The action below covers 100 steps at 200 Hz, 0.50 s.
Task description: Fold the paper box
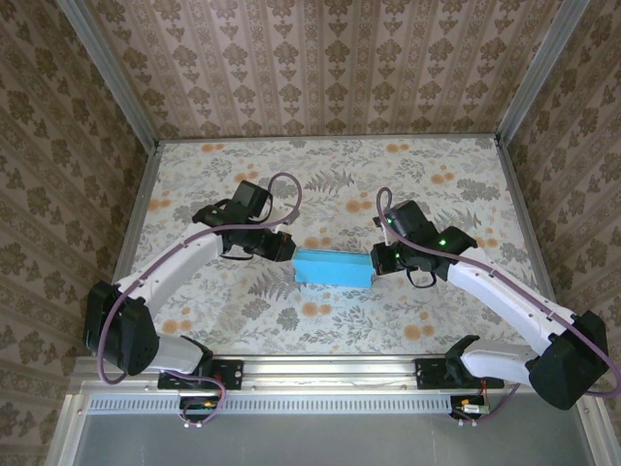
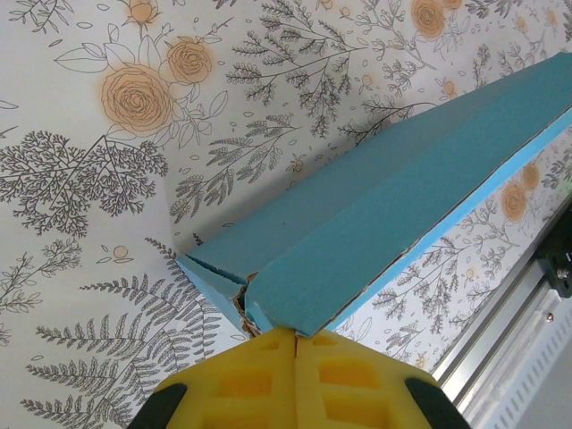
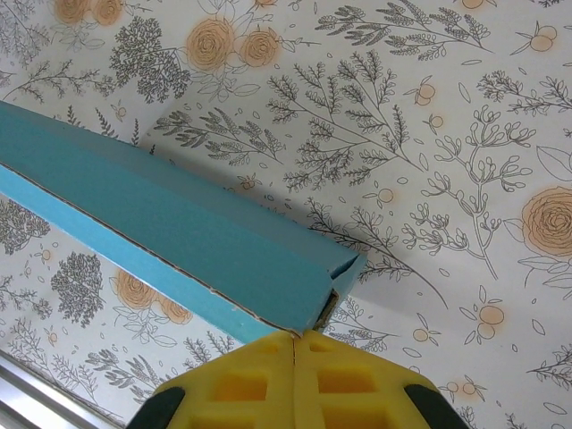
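Top view, box: I saw the turquoise-blue thin-card paper box (image 1: 333, 268), folded into a shallow rectangle, near the middle of the floral-printed bench (image 1: 437, 175), with its long side running left to right.
Top view, left jaws: they met the box's left end, with the arm reaching in from the near-left corner.
Top view, right jaws: they met the box's right end, so the box sat between the two.
Top view, surroundings: a silver metal rail (image 1: 320, 374) ran along the near edge. Brown patterned walls (image 1: 320, 68) stood round the other three sides.
Left wrist, jaws: the yellow foam pads (image 2: 259, 380) were pressed flat together, with no gap along their seam.
Left wrist, box: one end corner of the box (image 2: 384, 223) touched the pad tips. The folded flaps there gaped slightly, baring a raw card edge. I could not tell whether any card was caught in the seam.
Left wrist, rail: it crossed the lower right corner, beyond the box.
Right wrist, jaws: the yellow pads (image 3: 349, 384) were likewise closed tight against each other.
Right wrist, box: the other end of the box (image 3: 179, 241) touched the pad tips, and the box stretched away to the upper left. Again I could not tell whether card was pinched.
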Each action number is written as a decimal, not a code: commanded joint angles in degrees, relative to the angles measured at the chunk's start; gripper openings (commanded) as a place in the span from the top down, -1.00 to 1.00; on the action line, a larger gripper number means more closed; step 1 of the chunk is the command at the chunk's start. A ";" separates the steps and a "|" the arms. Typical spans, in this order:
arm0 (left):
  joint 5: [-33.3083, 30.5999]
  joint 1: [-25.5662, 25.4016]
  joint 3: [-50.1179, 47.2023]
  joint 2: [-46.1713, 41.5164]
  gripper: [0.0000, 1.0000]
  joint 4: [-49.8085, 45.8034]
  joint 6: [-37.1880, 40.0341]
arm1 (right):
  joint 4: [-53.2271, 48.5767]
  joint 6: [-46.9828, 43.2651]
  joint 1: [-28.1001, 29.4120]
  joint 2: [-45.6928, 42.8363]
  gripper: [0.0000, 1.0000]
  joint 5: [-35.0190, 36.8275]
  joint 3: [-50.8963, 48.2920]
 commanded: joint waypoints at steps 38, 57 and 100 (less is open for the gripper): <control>0.26 -1.52 -2.53 0.75 0.88 -0.90 -0.53 | -1.17 0.71 0.47 -1.64 0.68 -0.82 -1.49; 0.09 -1.60 -3.18 0.28 0.88 -0.43 -0.85 | -1.71 0.64 0.47 -3.24 0.53 -0.83 -0.41; -0.21 -1.75 -3.15 0.32 0.89 -0.51 -1.04 | -2.18 0.53 0.21 -3.68 0.46 -0.06 3.04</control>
